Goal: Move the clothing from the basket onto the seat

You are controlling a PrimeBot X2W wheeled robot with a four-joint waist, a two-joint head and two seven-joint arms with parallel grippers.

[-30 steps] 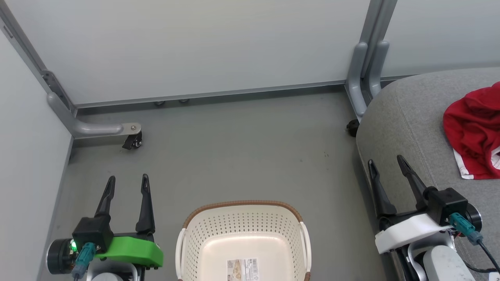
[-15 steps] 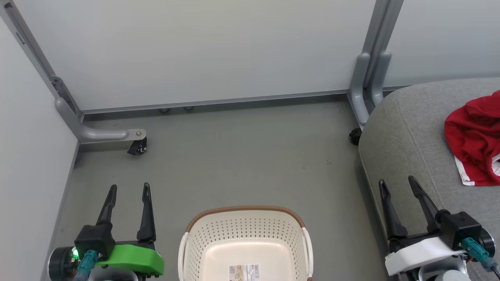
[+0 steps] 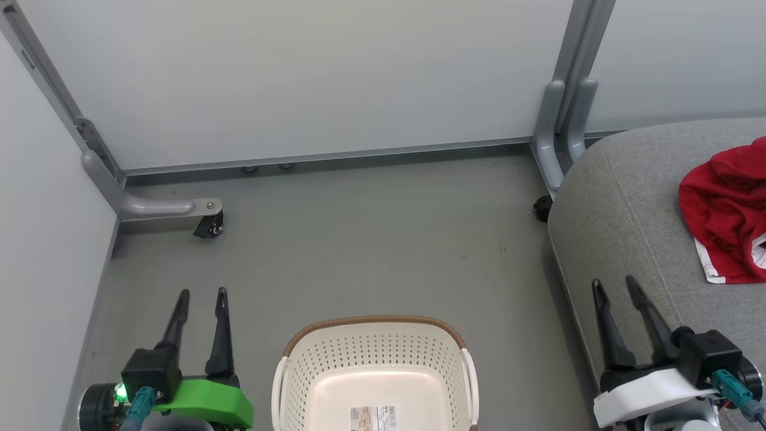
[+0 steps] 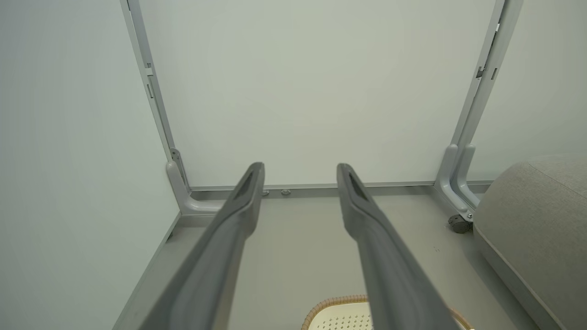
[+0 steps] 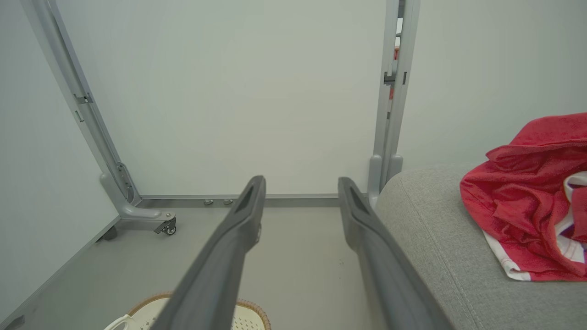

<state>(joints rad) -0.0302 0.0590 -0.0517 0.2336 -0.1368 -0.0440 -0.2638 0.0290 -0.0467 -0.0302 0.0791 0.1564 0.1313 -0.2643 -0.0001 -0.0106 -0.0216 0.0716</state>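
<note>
The red jersey (image 3: 727,209) lies crumpled on the grey seat (image 3: 622,197), well apart from the basket (image 3: 371,321), so the task looks done. The left gripper (image 3: 203,293) and right gripper (image 3: 613,281) hover with fingers spread, gripping nothing, 1 on each side of the basket.

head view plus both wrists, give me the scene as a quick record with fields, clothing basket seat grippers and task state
clothing: red, crumpled, lying on the seat
seat: grey cushion at the robot's right
basket: on the floor between the grippers; label sticker inside; no clothing in the part that shows
left gripper: open, holding nothing, left of the basket
right gripper: open, holding nothing, by the seat's edge, apart from the clothing
task state: looks done
</note>
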